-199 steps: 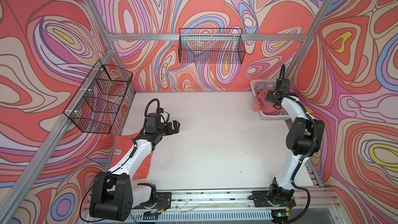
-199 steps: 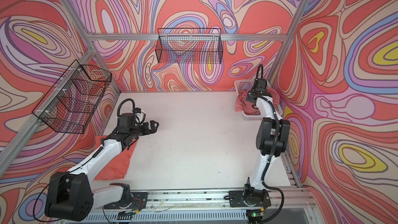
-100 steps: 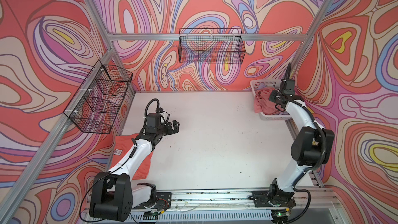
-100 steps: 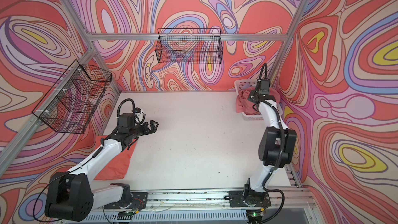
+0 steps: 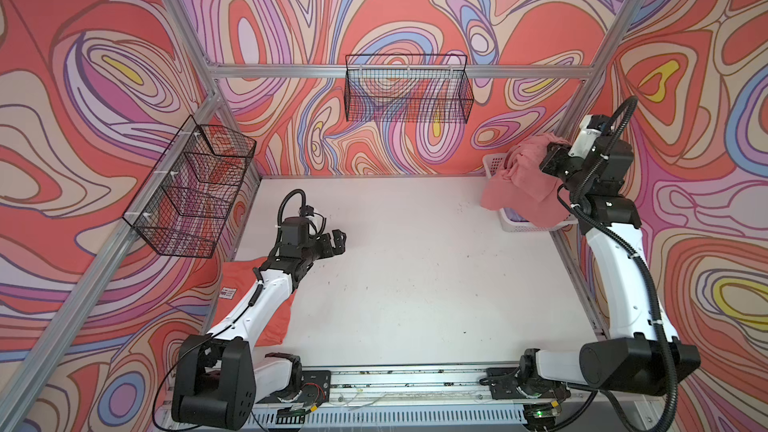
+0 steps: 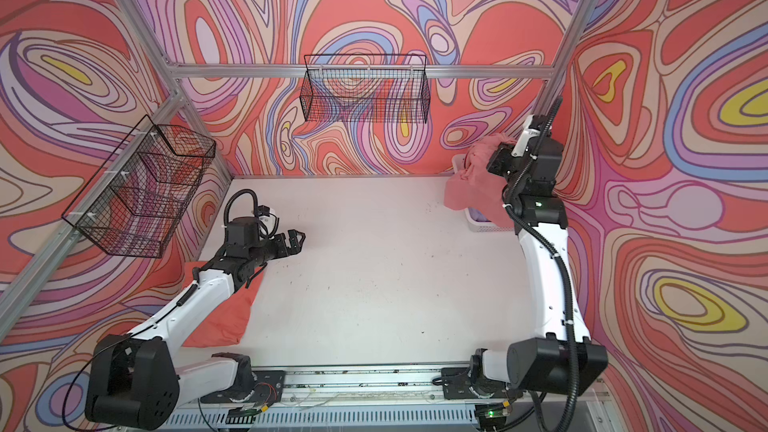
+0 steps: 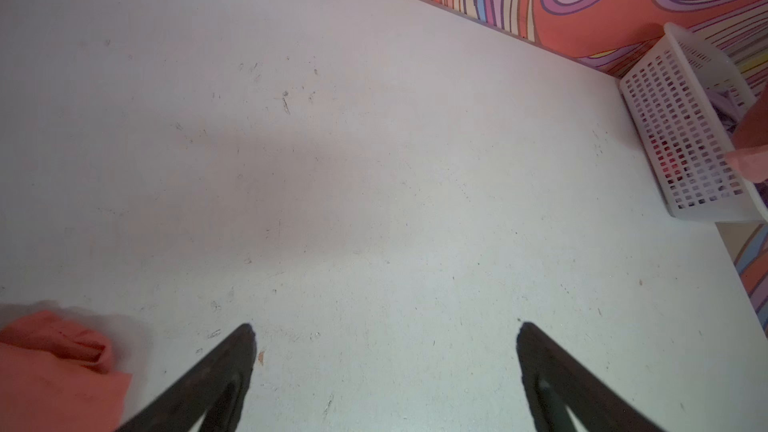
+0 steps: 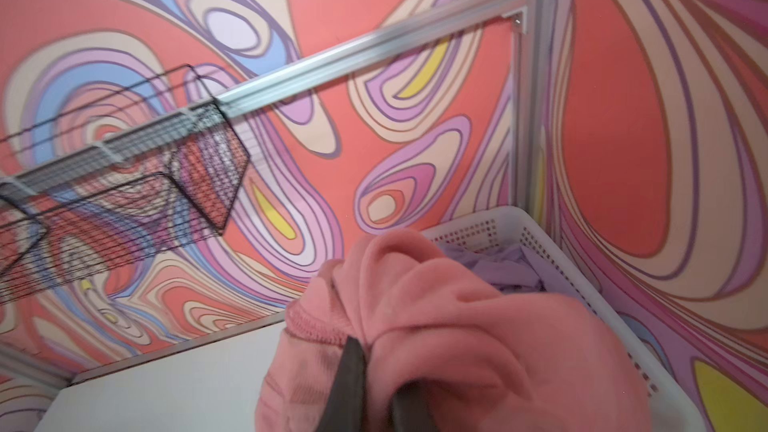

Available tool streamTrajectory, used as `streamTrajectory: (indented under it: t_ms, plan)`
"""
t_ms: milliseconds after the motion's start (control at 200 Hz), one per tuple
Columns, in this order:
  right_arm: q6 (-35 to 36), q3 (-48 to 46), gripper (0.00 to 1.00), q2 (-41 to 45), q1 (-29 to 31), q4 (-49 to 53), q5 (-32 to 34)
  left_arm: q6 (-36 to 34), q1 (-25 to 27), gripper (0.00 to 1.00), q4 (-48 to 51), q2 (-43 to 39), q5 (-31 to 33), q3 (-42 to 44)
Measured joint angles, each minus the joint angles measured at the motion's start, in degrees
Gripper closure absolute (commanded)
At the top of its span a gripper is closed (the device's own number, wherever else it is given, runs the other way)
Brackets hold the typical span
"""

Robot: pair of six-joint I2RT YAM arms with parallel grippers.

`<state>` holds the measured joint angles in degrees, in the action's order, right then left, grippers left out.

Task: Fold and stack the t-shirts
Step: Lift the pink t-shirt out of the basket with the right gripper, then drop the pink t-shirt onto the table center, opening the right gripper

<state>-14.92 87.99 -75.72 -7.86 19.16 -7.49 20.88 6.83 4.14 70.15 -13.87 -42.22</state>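
Observation:
My right gripper (image 8: pixel 376 367) is shut on a bunched fold of the salmon-pink t-shirt (image 8: pixel 457 326). In both top views that shirt (image 5: pixel 519 176) (image 6: pixel 469 189) hangs from the gripper (image 5: pixel 548 160) above the white basket (image 5: pixel 494 164) at the back right, draping over its front. A lavender t-shirt (image 8: pixel 498 268) lies inside the basket. An orange-coral t-shirt (image 5: pixel 274 317) with a white label lies folded at the front left, partly under my left arm. Just beyond it, my left gripper (image 5: pixel 336 241) (image 7: pixel 384 332) hovers open and empty over bare table.
A black wire basket (image 5: pixel 407 93) hangs on the back wall and another (image 5: pixel 191 193) on the left wall. Aluminium frame posts stand at the back corners. The white table (image 5: pixel 415 276) stretches between the two arms.
The right gripper has shut on the pink shirt and risen, pulling it up out of the basket. The left arm has stayed put.

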Motion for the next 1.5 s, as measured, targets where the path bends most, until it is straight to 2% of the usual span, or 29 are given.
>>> streamTrajectory:
  t_ms: [220,320,481,671,761,936,1157,1202,1242,1312,1422,1502]
  plan:
    - [-0.9,6.5,1.0,2.3,5.2,-1.9,-12.3,0.4,0.0,0.0,-1.0,-0.1,0.0,0.0]
    - [-2.4,9.6,1.0,2.3,10.3,-4.7,-17.3,0.5,0.0,0.0,-1.1,-0.8,0.0,0.3]
    - [-6.3,8.7,1.0,2.9,19.1,-11.4,-21.9,0.8,0.2,0.0,-1.4,-2.2,0.4,0.9]
    - [-8.8,2.8,1.0,2.8,32.6,-17.0,-22.7,0.8,0.3,0.0,-1.4,-4.2,1.9,1.6]
    - [-11.5,-1.6,1.0,2.8,36.2,-20.7,-23.1,0.8,0.3,0.0,-1.3,-5.1,3.5,1.6]
    - [-17.0,-14.3,1.0,2.9,37.6,-28.1,-21.8,0.5,0.3,0.0,-0.7,-7.3,7.7,1.6]
    - [-17.7,-28.6,1.0,3.4,37.6,-24.4,-12.9,0.3,0.3,0.0,0.1,-8.3,11.4,1.6]
    - [-18.0,-32.2,0.89,4.2,37.6,-22.8,-9.5,0.3,0.3,0.0,0.2,-8.2,11.6,1.6]
    - [-18.4,-35.2,0.7,4.7,37.5,-20.4,-5.9,0.3,0.3,0.0,0.3,-8.1,11.6,1.6]
    - [-19.7,-38.1,0.44,4.7,36.9,-15.0,-0.4,0.3,0.3,0.0,0.3,-7.7,11.6,1.6]
    - [-22.5,-40.4,0.23,3.6,34.9,-3.7,10.4,0.3,0.3,0.0,0.3,-6.6,11.3,1.6]
    - [-22.8,-40.8,0.17,3.9,34.1,2.5,16.2,0.4,0.3,0.0,0.4,-5.8,10.8,1.6]
